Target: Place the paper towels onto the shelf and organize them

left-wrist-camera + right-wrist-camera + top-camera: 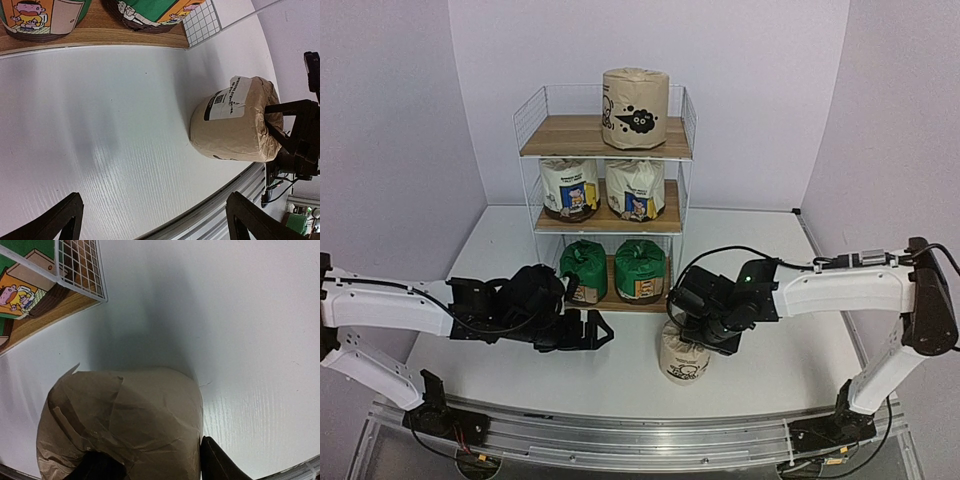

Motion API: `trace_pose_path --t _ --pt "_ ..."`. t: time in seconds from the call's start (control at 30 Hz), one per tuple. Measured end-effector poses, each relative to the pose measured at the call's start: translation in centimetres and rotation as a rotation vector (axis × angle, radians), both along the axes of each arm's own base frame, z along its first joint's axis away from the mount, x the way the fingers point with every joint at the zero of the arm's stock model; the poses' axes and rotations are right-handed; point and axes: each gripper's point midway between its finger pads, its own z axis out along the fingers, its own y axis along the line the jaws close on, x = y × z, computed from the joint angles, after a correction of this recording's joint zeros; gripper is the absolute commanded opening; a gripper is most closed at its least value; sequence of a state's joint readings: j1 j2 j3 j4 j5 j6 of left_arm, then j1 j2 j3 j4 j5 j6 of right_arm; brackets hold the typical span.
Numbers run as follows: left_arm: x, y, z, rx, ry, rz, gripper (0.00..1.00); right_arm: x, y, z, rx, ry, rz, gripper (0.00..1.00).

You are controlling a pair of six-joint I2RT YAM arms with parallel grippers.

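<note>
Five rolls shelved; last tan roll sits on the counter, near its front edge.
My right hand straddles its top; clenched or loose, I cannot tell. Left hand is wide open, empty. Colours pair per tier, so the free slot is on the shelf top, beside the matching roll.

White wire-and-wood three-tier shelf, tan wrapped roll on top tier right, two white rolls on middle, two green rolls on bottom, second tan roll on table in front.

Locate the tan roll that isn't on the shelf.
Top view, right of centre: the tan roll stands on the table just before the shelf's bottom-right corner, beneath the right gripper.
</note>
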State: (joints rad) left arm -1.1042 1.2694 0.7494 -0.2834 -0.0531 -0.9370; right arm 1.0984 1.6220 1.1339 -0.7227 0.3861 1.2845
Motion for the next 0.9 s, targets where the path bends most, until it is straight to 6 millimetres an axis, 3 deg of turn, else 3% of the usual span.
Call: trace_pose_path --t 0.33,0.43,0.57,0.7,0.9 --pt "0.2 -0.8 0.4 -0.090 0.055 0.084 0.98 -0.1 2.4 0.6 0.101 -0.068 -0.025 0.74" --pt "0.1 -2.5 0.5 -0.107 0.072 0.081 0.96 -0.4 1.1 2.0 0.143 -0.102 -0.039 0.85" --pt "-0.2 -6.2 0.0 -0.115 0.105 0.048 0.91 -0.9 -1.2 4.4 0.203 -0.157 -0.054 0.94" --pt "-0.6 -9.9 -0.7 -0.115 0.138 0.010 0.90 -0.7 -2.6 6.6 0.250 -0.223 -0.069 0.97" --pt "-1.1 -13.3 -0.6 -0.095 0.151 0.016 0.85 -0.7 -5.5 6.8 0.236 -0.293 -0.103 0.98"
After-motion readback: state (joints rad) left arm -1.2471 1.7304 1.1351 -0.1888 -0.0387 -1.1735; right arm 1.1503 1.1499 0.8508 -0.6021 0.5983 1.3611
